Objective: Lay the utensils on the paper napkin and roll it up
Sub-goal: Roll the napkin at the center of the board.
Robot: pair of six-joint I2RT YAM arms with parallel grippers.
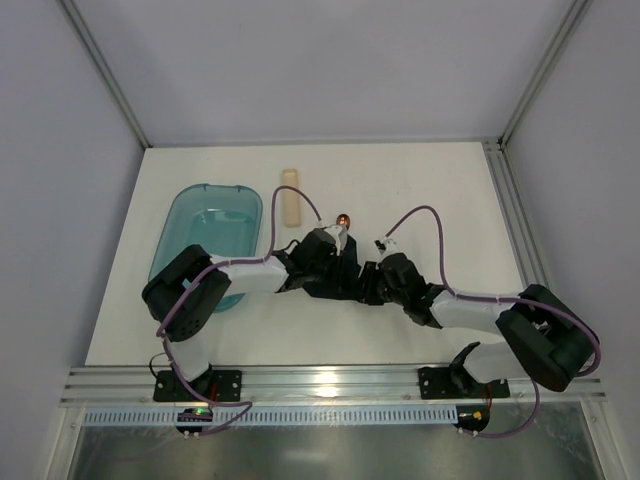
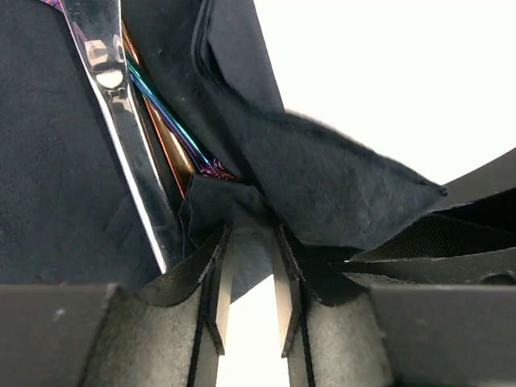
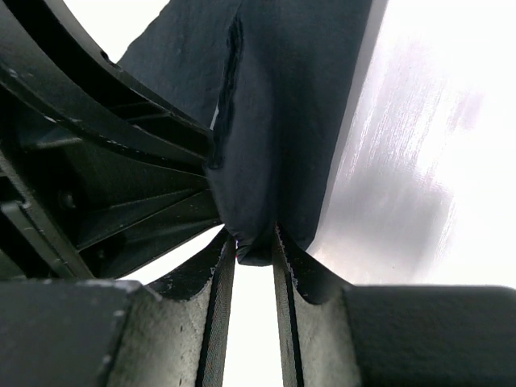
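My left gripper (image 2: 251,240) is narrowed almost to nothing, its tips nipping a fold of the paper napkin (image 2: 322,185). The utensils (image 2: 165,137) lie bundled on the dark sheet right by that fold. Their long axis runs near to far, and the spoon (image 1: 343,219) pokes its bowl out on the far side. Just to the right, my right gripper (image 3: 253,235) is equally narrow, pinching another part of the same sheet. I judge the roll must travel sideways across that axis, and my left arm is nearer the bundle.
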